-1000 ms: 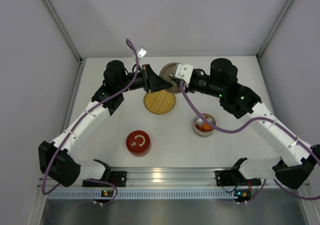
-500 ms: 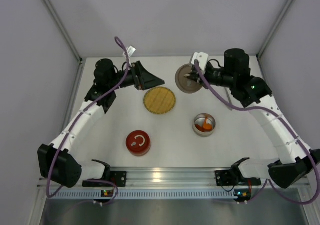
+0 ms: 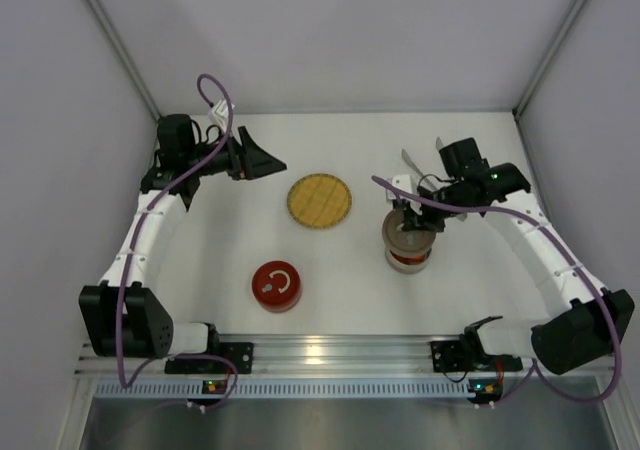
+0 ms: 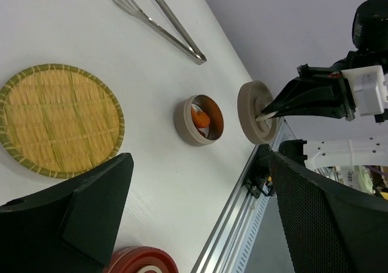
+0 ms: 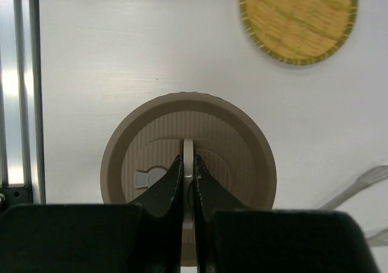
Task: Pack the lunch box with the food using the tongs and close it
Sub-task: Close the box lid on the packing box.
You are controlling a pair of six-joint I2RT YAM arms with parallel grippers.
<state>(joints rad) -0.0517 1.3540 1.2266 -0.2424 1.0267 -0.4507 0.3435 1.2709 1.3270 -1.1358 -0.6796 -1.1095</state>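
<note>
The lunch box [image 3: 408,261] is a round tan tin right of centre, with orange food [image 4: 200,116] inside it. My right gripper [image 3: 408,227] is shut on the thin upright handle of the tan lid [image 5: 188,141]. It holds the lid just above the tin and apart from it, as the left wrist view shows [image 4: 257,113]. From above, the lid hides most of the food. The silver tongs [image 4: 162,19] [image 3: 408,158] lie on the table behind the tin, partly under the right arm. My left gripper [image 3: 266,160] hangs open and empty at the back left.
A round yellow woven plate [image 3: 319,201] lies mid-table. A red round lid [image 3: 276,286] rests in front of it, toward the near edge. The aluminium rail [image 3: 330,351] runs along the near edge. Grey walls close in the left, right and back.
My right gripper carried the tan lid from the back middle to above the tin. My left gripper opened wide and drew back to the left.
</note>
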